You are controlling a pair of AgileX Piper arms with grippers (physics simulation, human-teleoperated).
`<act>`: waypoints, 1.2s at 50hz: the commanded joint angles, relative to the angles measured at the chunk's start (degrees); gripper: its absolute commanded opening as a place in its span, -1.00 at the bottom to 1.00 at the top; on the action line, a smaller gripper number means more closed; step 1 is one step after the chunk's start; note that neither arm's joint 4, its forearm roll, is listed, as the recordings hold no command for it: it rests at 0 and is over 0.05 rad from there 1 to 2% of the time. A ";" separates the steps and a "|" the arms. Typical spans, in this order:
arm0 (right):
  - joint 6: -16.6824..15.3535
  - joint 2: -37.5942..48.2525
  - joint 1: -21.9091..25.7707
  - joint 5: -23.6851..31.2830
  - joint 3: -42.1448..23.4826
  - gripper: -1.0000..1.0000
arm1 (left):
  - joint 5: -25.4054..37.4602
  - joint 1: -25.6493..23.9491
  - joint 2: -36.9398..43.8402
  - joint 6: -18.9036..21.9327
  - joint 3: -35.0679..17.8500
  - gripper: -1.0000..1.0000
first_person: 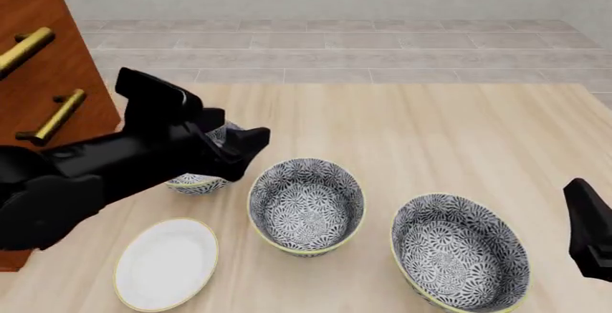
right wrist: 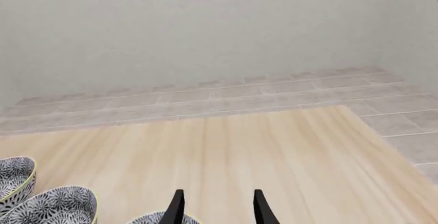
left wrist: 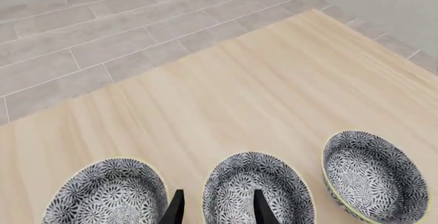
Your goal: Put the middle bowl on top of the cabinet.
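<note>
Three patterned bowls stand in a diagonal row on the table. The middle bowl (first_person: 306, 205) (left wrist: 257, 188) sits upright between the other two. The reddish-brown cabinet (first_person: 39, 76) with brass handles stands at the far left. My left gripper (left wrist: 219, 211) (first_person: 246, 145) is open and empty. In the left wrist view one finger shows over the middle bowl's inside and the other over the gap beside the left bowl (left wrist: 110, 193). My right gripper (right wrist: 217, 211) is open, holds nothing, and hovers beside the right bowl.
The left arm partly hides the left bowl (first_person: 196, 180). The right bowl (first_person: 459, 252) (left wrist: 373, 175) sits near the front edge, close to the right arm (first_person: 588, 227). A flat white plate (first_person: 168, 261) lies front left. Bare wooden table (first_person: 431, 134) stretches beyond the bowls.
</note>
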 commanded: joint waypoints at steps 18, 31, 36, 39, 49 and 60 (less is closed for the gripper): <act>0.94 -1.46 -0.75 0.99 0.00 1.00 | -2.62 1.74 6.08 -5.50 2.00 1.00; 0.39 -0.84 -0.48 0.68 -0.04 1.00 | -4.70 1.98 9.38 -8.22 3.35 1.00; 0.29 -0.85 -0.41 0.73 0.00 1.00 | -5.67 2.80 10.93 -8.64 3.73 1.00; 0.33 -0.83 -0.37 0.73 0.00 1.00 | -6.04 2.83 11.49 -8.91 3.97 1.00; 0.47 -0.77 -0.40 0.65 0.02 1.00 | -7.34 2.31 13.46 -10.44 4.24 1.00; 0.70 -1.13 -0.65 0.95 0.01 1.00 | -8.95 1.56 15.02 -12.04 4.85 1.00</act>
